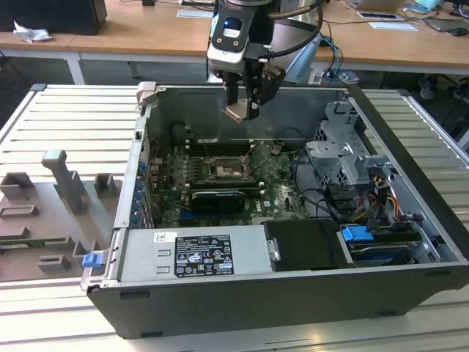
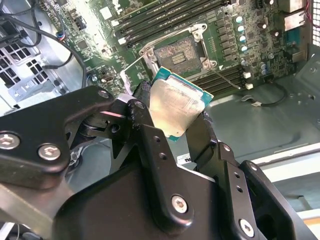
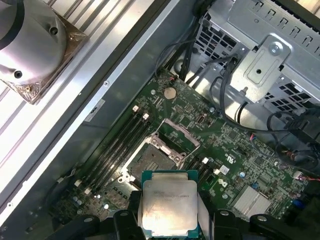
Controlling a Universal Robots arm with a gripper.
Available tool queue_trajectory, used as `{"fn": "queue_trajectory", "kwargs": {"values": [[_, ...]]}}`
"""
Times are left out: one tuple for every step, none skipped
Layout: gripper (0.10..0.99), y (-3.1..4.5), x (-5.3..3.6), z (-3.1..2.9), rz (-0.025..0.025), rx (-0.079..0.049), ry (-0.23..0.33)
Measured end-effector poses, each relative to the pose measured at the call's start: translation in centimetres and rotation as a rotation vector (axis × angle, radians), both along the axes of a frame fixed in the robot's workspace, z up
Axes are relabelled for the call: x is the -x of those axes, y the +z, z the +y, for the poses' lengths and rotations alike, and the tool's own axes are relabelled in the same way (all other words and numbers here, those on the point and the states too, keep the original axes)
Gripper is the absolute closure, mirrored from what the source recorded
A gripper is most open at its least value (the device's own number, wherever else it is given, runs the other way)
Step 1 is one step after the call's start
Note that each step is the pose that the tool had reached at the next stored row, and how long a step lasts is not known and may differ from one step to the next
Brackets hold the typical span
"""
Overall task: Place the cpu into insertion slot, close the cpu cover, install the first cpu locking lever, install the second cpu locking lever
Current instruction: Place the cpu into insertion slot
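The end effector (image 1: 240, 111) is closed on the cpu (image 2: 175, 105), gripping it by two opposite edges with the metal top facing the wrist cameras; one of the fingers (image 2: 145, 107) sits against the chip's side. In the exterior view the chip hangs at about the height of the upper rim of the open computer case (image 1: 293, 293), which lies on its side on the slatted surface (image 1: 66, 117). The insertion slot (image 1: 223, 170) lies well below the chip on the motherboard. It appears unoccupied, with the cpu cover (image 3: 182, 132) apparently swung up beside it. Hazards, as judged from this state:

- **Skewed seating.** In the second wrist view the chip looks tilted and rotated relative to the socket outline. If it is lowered that way, one corner would land first and the contact field could be bent.
- **Wrong orientation.** The chip's keying marks cannot be checked, so the match to the socket is unconfirmed.
- **Slippage.** The grip is on thin edges only. A jolt or a brush against the case wall could shift the chip or drop it onto the board.
- **Obstruction.** The raised cover and its levers stand close to the descent path, and the long memory slots (image 2: 165, 15) flank the socket. Contact with either would deflect the chip.
- **Excess downward force.** Pressing on before the chip is flush would damage the socket.
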State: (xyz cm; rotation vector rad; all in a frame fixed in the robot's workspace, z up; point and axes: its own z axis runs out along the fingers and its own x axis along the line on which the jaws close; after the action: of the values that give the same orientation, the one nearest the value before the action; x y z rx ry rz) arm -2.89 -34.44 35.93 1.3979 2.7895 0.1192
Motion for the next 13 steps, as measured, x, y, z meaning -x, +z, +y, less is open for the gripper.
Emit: {"fn": "queue_trajectory", "kwargs": {"values": [[0.557, -0.01, 0.00, 0.00, 0.0000, 0.000, -0.005], [0.557, -0.03, 0.00, 0.00, 0.0000, 0.000, -0.012], [0.557, -0.04, 0.00, 0.00, 0.0000, 0.000, -0.021], [0.557, -0.07, 0.00, 0.00, 0.0000, 0.000, -0.031], [0.557, -0.11, 0.00, 0.00, 0.0000, 0.000, -0.044], [0.557, -0.15, 0.00, 0.00, 0.0001, 0.000, -0.060], [0.557, -0.19, 0.00, 0.00, 0.0000, 0.000, -0.073], [0.557, -0.23, 0.00, 0.00, 0.0000, 0.000, -0.097], [0.557, -0.27, 0.00, 0.00, 0.0000, 0.000, -0.119], [0.557, -0.30, 0.00, 0.00, 0.0000, 0.000, -0.132], [0.557, -0.32, 0.00, 0.00, 0.0000, 0.000, -0.143], [0.557, -0.34, 0.00, 0.00, 0.0000, 0.000, -0.160], [0.557, -0.38, 0.00, 0.00, 0.0001, 0.000, -0.179]]}}
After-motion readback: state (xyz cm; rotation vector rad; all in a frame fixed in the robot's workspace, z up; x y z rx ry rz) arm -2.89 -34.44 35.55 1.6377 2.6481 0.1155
